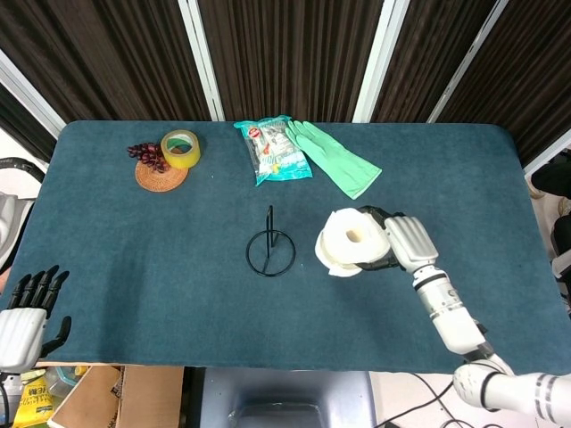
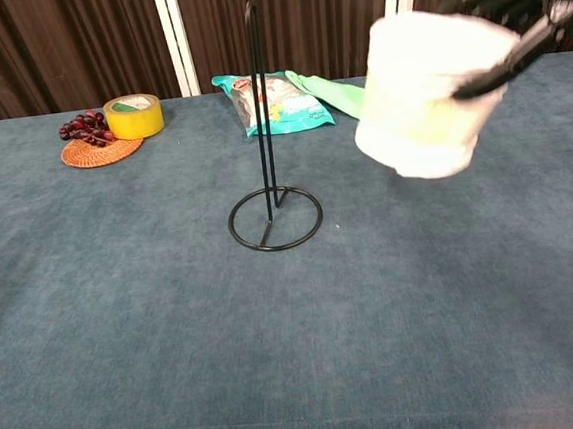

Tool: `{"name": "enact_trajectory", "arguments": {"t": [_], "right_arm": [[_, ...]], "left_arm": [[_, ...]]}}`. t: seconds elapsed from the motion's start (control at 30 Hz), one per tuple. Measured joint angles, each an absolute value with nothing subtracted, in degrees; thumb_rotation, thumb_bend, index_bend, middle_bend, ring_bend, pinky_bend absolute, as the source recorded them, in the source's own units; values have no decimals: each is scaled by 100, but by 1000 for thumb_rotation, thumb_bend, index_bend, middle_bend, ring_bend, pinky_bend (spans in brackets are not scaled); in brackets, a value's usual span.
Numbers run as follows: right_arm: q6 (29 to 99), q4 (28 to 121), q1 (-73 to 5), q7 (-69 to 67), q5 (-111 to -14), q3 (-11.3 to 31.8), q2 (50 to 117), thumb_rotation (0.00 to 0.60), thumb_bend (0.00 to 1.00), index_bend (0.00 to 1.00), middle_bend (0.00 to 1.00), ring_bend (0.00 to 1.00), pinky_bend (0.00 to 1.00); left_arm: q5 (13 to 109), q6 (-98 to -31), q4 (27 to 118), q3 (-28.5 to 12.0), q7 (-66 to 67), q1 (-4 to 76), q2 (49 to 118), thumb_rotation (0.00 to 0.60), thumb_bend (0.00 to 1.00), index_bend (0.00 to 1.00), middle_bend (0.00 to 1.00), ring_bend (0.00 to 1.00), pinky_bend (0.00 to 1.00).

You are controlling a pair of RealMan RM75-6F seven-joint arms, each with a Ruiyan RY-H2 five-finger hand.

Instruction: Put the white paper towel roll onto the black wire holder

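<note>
We see our right hand (image 1: 406, 242) gripping the white paper towel roll (image 1: 351, 241) from its right side, fingers wrapped around it. In the chest view the roll (image 2: 424, 92) hangs clear above the bench (image 2: 125, 319), tilted, to the right of the black wire holder (image 2: 266, 156), whose upright post is bare. Our left hand (image 1: 25, 312) hovers over the bench's near left corner, fingers apart and holding nothing. At the far side lie a green glove (image 1: 337, 159), a snack bag (image 1: 272, 150) and yellow tape (image 1: 181, 148).
</note>
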State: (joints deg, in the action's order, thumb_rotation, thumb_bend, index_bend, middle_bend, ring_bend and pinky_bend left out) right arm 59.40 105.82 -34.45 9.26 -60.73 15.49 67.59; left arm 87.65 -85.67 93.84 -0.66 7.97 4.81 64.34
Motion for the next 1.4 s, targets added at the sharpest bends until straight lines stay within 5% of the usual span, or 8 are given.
{"name": "enact_trajectory", "arguments": {"t": [0.27, 0.73, 1.4], "right_arm": [[6155, 11735, -3623, 1157, -6003, 2059, 6118, 600, 109, 736, 561, 525, 454], [7082, 12953, -5002, 2901, -4004, 2809, 6276, 600, 109, 729, 560, 525, 454], [7609, 12531, -5836, 3515, -3052, 2728, 6886, 600, 109, 729, 561, 525, 454]], "left_arm": [[8808, -8567, 9387, -34, 823, 467, 6443, 600, 498, 0, 0, 0, 55], [8928, -8699, 9376, 11, 462, 391, 6291, 600, 498, 0, 0, 0, 55], [8883, -8643, 9326, -7, 319, 381, 6228, 600, 499, 0, 0, 0, 54]]}}
